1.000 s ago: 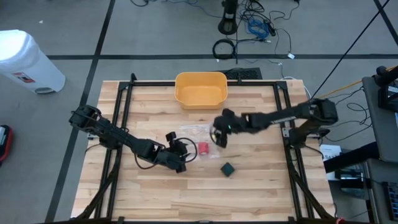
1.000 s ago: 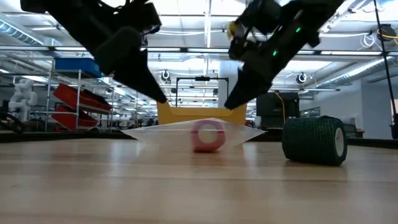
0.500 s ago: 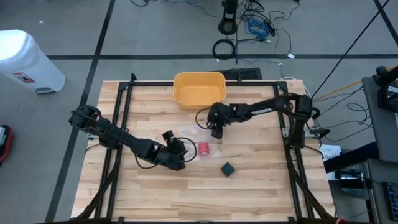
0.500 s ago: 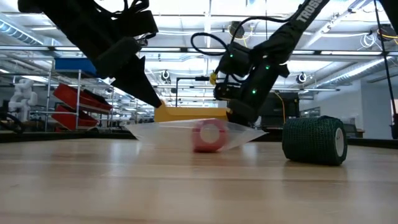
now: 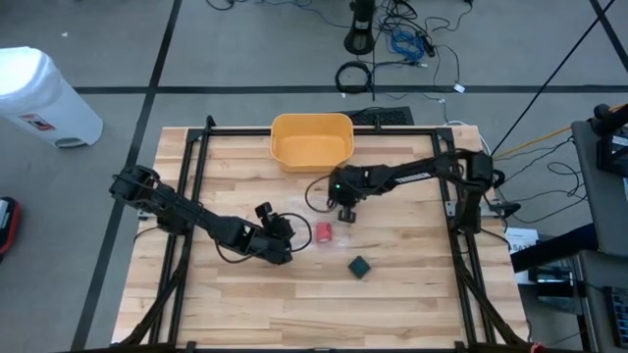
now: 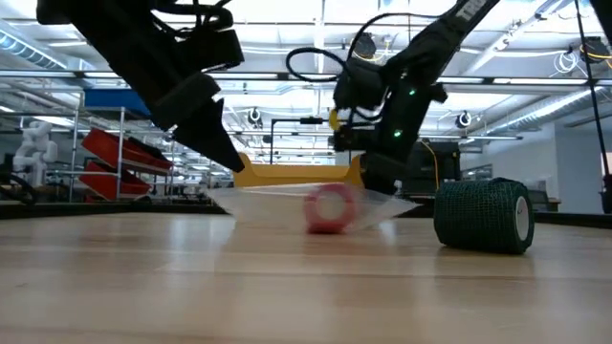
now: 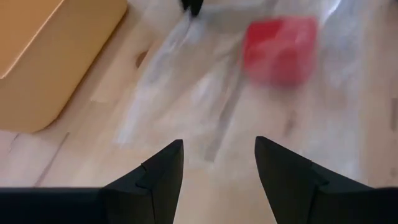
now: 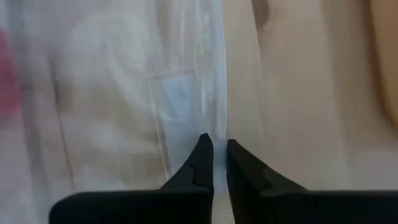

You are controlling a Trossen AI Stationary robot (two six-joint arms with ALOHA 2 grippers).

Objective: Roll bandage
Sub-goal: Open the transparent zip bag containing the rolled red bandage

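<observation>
The clear bag (image 5: 312,218) beside the red roll (image 5: 321,232) is pinched by the right gripper (image 5: 345,213), best lifted slowly while the half-open left gripper (image 5: 286,235) is brought to the roll's opposite side.

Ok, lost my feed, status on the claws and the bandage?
Right claw shut on clear bag edge. Left claw open, beside bag. Red bandage roll inside bag. Green roll apart, not blocking.
</observation>
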